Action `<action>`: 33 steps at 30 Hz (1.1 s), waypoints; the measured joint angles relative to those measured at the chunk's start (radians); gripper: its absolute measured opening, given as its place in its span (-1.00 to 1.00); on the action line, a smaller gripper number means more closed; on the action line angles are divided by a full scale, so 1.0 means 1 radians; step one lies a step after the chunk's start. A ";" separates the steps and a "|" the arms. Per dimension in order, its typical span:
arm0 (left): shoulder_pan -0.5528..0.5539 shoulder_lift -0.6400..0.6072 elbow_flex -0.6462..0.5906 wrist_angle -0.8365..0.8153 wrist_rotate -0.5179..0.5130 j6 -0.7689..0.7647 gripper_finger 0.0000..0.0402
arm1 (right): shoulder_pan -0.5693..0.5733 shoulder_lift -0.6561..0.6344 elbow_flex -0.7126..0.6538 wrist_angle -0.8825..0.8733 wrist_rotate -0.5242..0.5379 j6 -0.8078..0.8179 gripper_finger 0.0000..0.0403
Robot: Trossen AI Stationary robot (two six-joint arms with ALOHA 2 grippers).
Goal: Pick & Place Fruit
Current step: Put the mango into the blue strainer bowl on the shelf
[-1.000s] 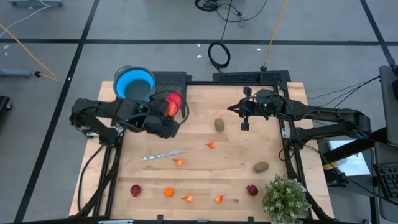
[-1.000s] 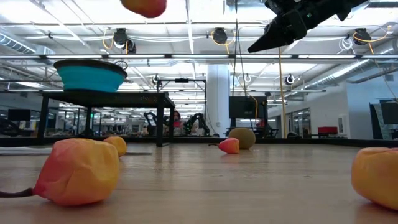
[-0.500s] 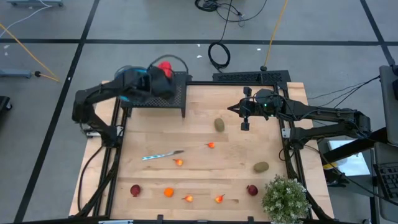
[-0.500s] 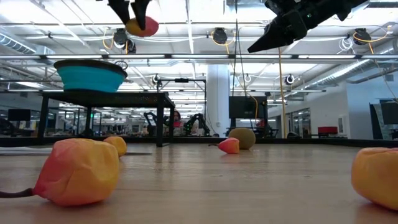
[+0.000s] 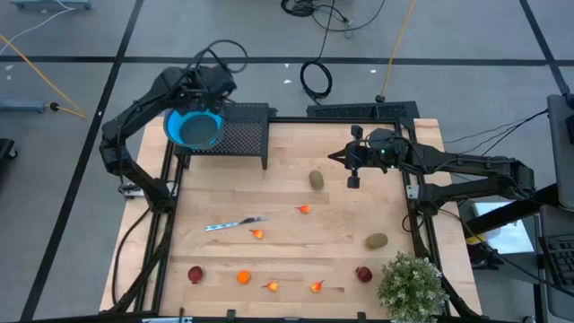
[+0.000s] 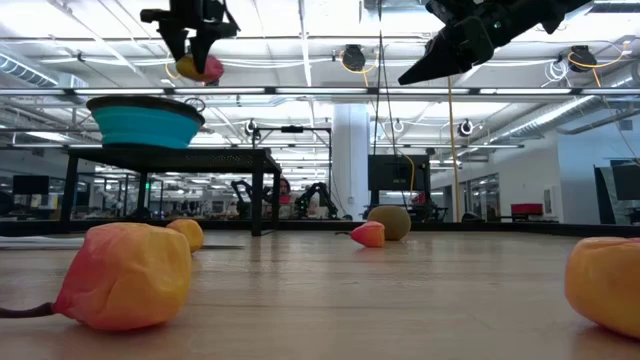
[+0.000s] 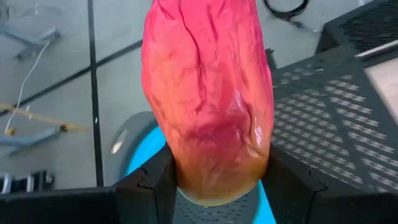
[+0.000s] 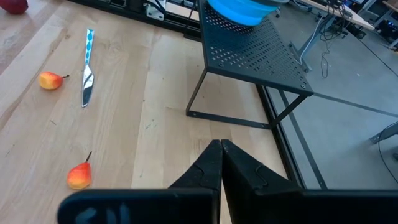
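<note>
From where I stand, the left gripper [image 6: 198,52] hangs above the blue bowl [image 5: 194,127], its fingers clamped on the large orange-red fruit [image 7: 208,99]. This looks like the placing step; next it should lower and let go over the bowl. The other fruit (kiwis, small orange ones) lie on the table [image 5: 395,265]. The right gripper [image 5: 353,180] waits, fingers together.
</note>
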State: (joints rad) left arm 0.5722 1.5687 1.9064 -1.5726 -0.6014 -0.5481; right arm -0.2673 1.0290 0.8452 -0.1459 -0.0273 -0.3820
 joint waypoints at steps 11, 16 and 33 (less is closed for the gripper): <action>0.169 -0.032 -0.035 0.003 0.100 0.108 -0.08 | 0.000 0.000 0.000 0.000 0.000 0.000 -1.00; 0.227 -0.055 -0.154 0.003 0.122 0.123 -0.08 | 0.000 0.000 0.000 0.000 0.000 0.000 -1.00; 0.260 -0.218 -0.373 0.012 0.193 0.072 -0.08 | 0.000 0.000 0.000 0.000 0.000 0.000 -1.00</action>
State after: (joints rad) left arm 0.8318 1.3510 1.5333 -1.5602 -0.4082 -0.4763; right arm -0.2675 1.0290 0.8452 -0.1459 -0.0273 -0.3824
